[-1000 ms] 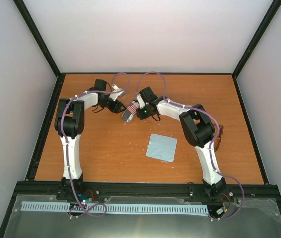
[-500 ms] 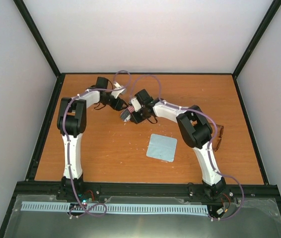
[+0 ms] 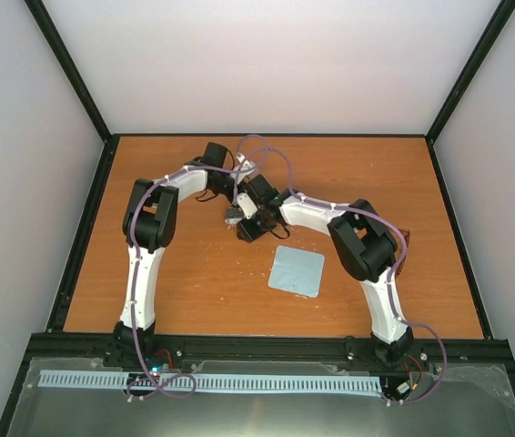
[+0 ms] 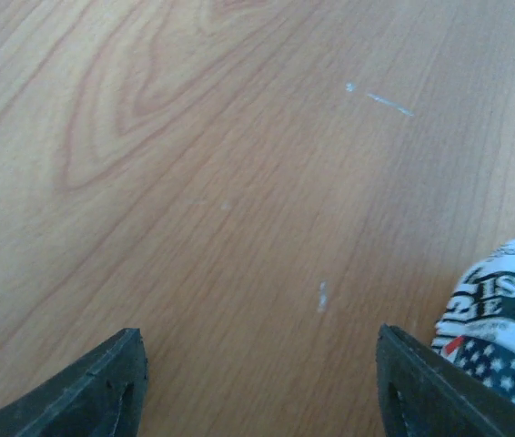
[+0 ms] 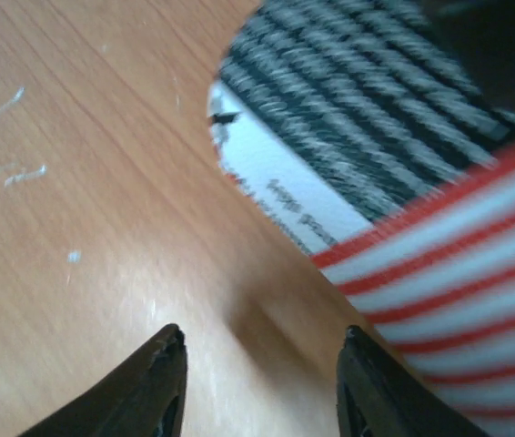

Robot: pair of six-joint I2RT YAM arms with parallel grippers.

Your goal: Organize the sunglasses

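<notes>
On the tabletop (image 3: 176,273) we see a light blue cloth (image 3: 296,270) lying flat, near the right arm's forearm and apart from everything else. Both wrists crowd over the flag-patterned case (image 3: 234,213) near the middle, so from above the case is mostly hidden. The sunglasses (image 3: 407,244) sit well apart at the right side, largely hidden behind the right arm's elbow. The left gripper (image 4: 257,344) has its jaws wide apart over bare wood, the case just outside one finger. The right gripper (image 5: 262,341) has its jaws apart too, gripping nothing, the case just ahead; whether it touches we cannot tell.
</notes>
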